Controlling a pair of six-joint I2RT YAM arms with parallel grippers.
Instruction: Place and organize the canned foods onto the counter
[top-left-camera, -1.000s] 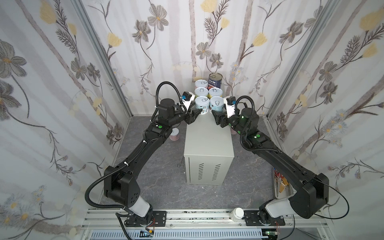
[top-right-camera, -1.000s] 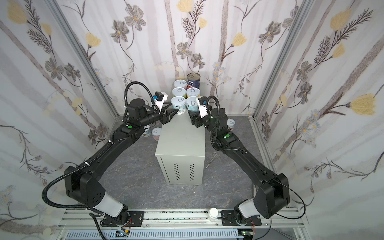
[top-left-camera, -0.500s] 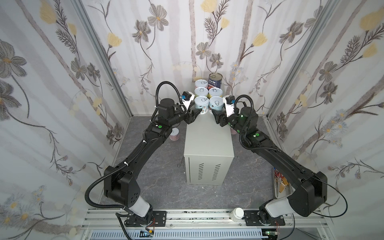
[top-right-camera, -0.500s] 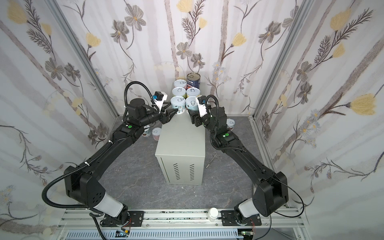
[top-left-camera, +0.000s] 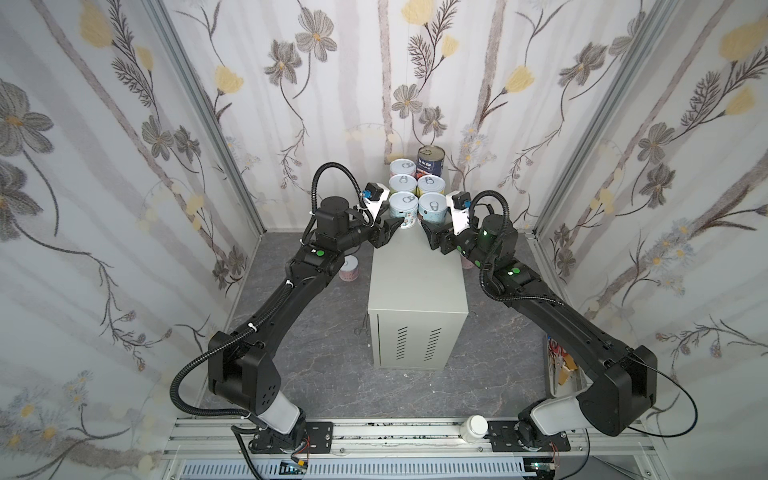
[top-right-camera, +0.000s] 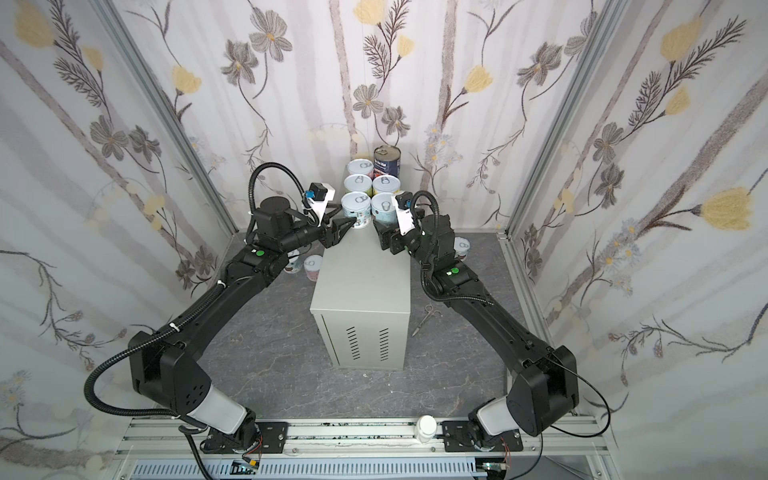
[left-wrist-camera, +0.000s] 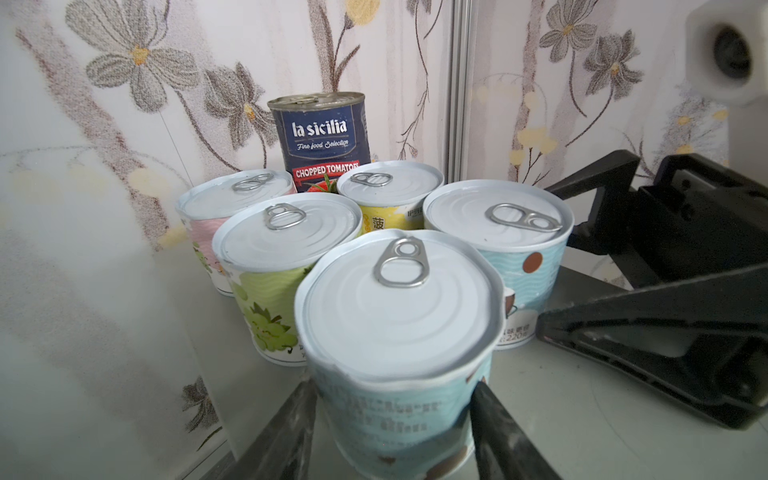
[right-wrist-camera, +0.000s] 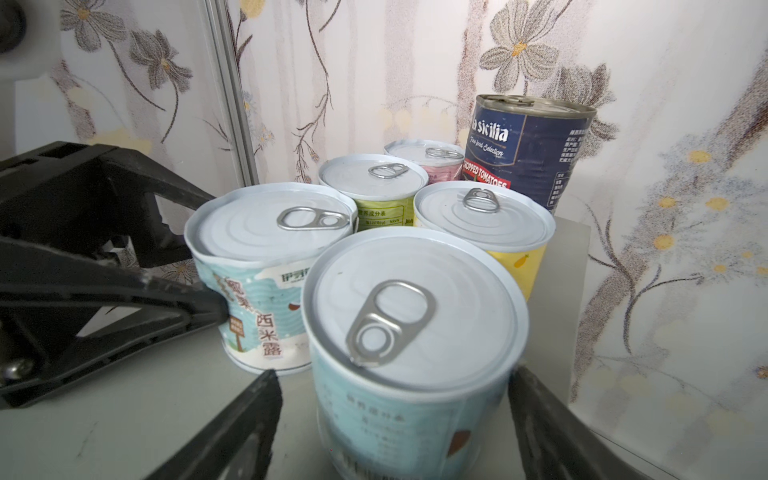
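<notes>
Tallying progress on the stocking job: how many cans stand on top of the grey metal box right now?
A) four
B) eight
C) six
C: on the far end of the grey metal box stand five short pull-tab cans plus the taller la sicilia tomato can, six in all.

Six cans are packed at the far end of the counter, the tall tomato can at the back right. The left gripper is right on the near-left blue can, fingers part open on either side of it, while the right gripper sits low, just in front of the near-right blue can. Down on the floor, a pink can stands beside the counter's left side, a blue floor can peeks out behind the right arm, and scissors lie off to the right.
</notes>
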